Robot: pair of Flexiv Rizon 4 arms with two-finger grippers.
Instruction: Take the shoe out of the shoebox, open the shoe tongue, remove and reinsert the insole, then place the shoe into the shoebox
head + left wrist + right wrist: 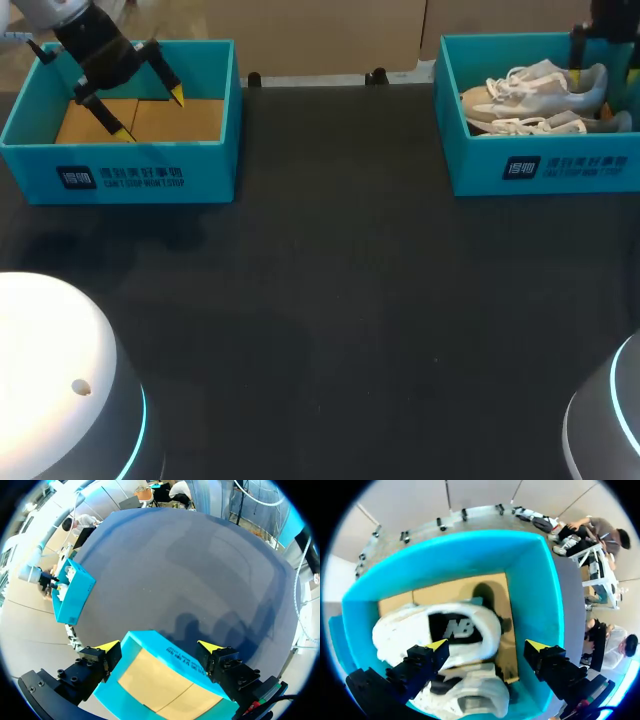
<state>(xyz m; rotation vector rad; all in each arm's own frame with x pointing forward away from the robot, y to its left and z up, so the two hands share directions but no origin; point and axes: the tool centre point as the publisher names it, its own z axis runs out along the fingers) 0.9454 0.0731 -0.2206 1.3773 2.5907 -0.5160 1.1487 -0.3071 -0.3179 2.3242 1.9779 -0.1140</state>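
Two pale sneakers lie side by side in the teal shoebox [540, 170] at the far right of the table, one shoe [535, 88] behind the other [560, 122]. My right gripper [608, 62] hangs over that box, open. In the right wrist view its yellow tips spread wide above the heel of one white shoe [445, 630], not touching it, and the second shoe [470, 695] lies beside it inside the teal walls [470, 555]. My left gripper [152, 115] hovers open and empty over a second teal box [120, 175] at the far left, whose cardboard floor [160, 685] is bare.
The dark table top [330, 280] stretches between the two boxes. White rounded robot bases stand at the front left [50, 370] and front right [610, 420] corners. Two small black caster wheels stand on the floor beyond the far edge.
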